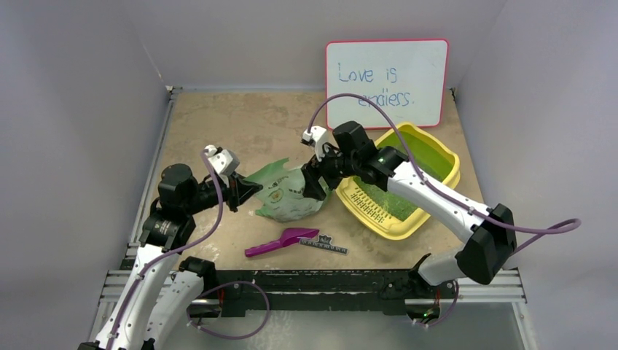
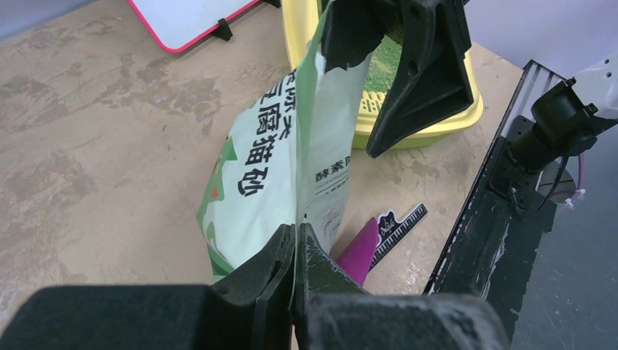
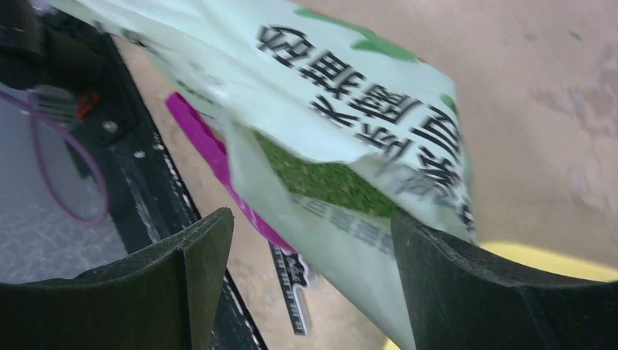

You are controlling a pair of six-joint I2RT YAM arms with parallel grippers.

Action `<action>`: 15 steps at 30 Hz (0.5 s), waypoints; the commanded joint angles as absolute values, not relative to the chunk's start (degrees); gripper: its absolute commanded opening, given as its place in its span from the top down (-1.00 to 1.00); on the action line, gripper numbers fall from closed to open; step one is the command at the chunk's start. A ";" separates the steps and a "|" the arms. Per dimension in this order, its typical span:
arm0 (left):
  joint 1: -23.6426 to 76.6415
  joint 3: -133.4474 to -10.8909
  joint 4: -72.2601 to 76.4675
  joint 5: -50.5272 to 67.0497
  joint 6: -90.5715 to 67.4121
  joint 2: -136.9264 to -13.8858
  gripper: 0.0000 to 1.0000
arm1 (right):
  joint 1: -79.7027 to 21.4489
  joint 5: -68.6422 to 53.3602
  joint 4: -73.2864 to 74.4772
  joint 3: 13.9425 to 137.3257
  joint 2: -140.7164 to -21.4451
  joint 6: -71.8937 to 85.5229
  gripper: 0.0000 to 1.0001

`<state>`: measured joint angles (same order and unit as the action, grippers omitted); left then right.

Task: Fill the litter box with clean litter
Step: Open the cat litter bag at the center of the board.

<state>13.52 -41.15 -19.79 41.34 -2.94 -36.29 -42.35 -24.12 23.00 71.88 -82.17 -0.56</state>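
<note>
From above, the pale green bag (image 1: 286, 195) lies stretched between the two arms in the middle of the counter (image 1: 218, 131). The left end effector (image 1: 248, 191) is at its left end and the right end effector (image 1: 315, 188) at its right end, close to the near-left corner of the yellow litter box (image 1: 408, 227). Only this view shows the box whole: it sits at the right with its slotted grille at the near-left end and a bed of clean litter (image 1: 419, 149) across its floor. The red-framed whiteboard (image 1: 386, 80) stands just behind it. A magenta scoop (image 1: 280, 240) and a small black ruler (image 1: 324, 246) lie on the counter nearer than the bag.

The overhead picture settles neither grip; the wrist cameras do. The left wrist view shows the left fingers (image 2: 277, 270) pinched shut on the bag's edge, with the bag running away from them up to the other end effector and the box beyond. The right wrist view shows its fingers (image 3: 197, 277) standing wide apart with the torn mouth of the bag between them. Only here do I see clean litter (image 3: 321, 179) inside the bag. The bag reaches the finger on the box side; whether it presses there I cannot tell. A sliver of yellow shows just past that finger, so the litter box lies just beside the open right end effector and well apart from the closed left one
</note>
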 commanded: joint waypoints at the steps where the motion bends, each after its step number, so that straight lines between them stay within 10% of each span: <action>1: 13.41 -42.45 -20.48 39.90 -1.95 -36.63 1.00 | -42.32 -7.12 33.62 73.60 -78.51 -3.85 -0.65; 8: 13.38 -43.86 -20.84 40.27 -1.90 -38.03 1.00 | -42.30 -8.30 32.95 79.28 -77.90 -5.88 -0.65; 15: 13.36 -45.65 -23.31 37.44 -1.99 -36.96 0.33 | -42.25 -5.69 25.68 75.09 -66.48 3.21 -0.74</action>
